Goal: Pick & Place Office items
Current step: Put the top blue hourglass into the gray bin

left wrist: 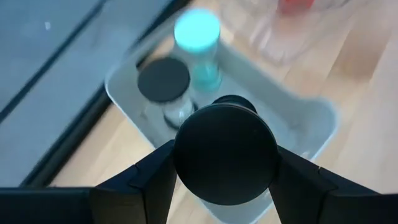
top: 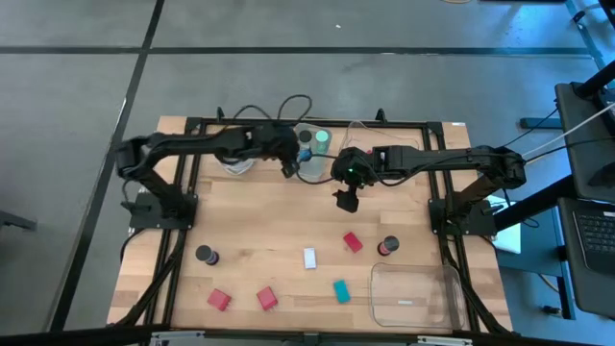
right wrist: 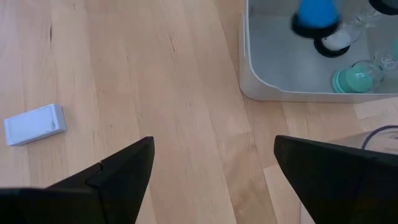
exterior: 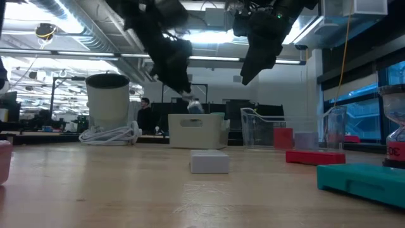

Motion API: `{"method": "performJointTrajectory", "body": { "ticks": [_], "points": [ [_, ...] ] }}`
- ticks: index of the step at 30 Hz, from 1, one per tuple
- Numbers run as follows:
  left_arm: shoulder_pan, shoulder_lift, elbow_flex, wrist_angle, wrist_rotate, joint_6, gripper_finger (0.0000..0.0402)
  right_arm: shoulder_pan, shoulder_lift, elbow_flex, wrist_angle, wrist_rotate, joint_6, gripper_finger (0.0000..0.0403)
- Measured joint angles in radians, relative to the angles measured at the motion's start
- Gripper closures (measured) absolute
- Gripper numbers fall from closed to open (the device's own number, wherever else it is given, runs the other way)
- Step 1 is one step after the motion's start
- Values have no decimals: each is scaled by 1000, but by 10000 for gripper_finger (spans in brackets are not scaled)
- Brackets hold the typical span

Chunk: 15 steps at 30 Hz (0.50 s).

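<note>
The left tool (left wrist: 225, 163) hangs over the small grey tray (top: 312, 159) at the far edge of the counter (top: 250, 221), its fingers closed on a dark-capped cylinder (left wrist: 225, 152). Inside the tray stand another dark-capped cylinder (left wrist: 164, 84) and a bright green-capped one (left wrist: 198, 31). The right tool (right wrist: 211, 171) hovers above bare counter just beside the tray on its near side, jaws spread wide and holding nothing.

The other office items lie toward the near edge: a white block (top: 309, 258), a teal block (top: 340, 290), three red blocks (top: 353, 242) (top: 266, 299) (top: 219, 300), a dark cylinder (top: 206, 255) and a red-banded cylinder (top: 387, 247). A clear plastic tray (top: 415, 296) sits at the near right corner.
</note>
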Motion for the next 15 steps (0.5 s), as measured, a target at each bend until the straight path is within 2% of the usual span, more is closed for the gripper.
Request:
{"method": "performJointTrajectory", "body": {
  "ticks": [4, 11, 15],
  "points": [
    [8, 99, 79, -108, -2, 23, 189, 0, 0, 0, -3, 0, -3, 69],
    [8, 192, 144, -122, -15, 82, 189, 0, 0, 0, -4, 1, -23, 69],
    [9, 203, 148, -127, -69, 115, 189, 0, 0, 0, -4, 3, -25, 69]
  ]
}}
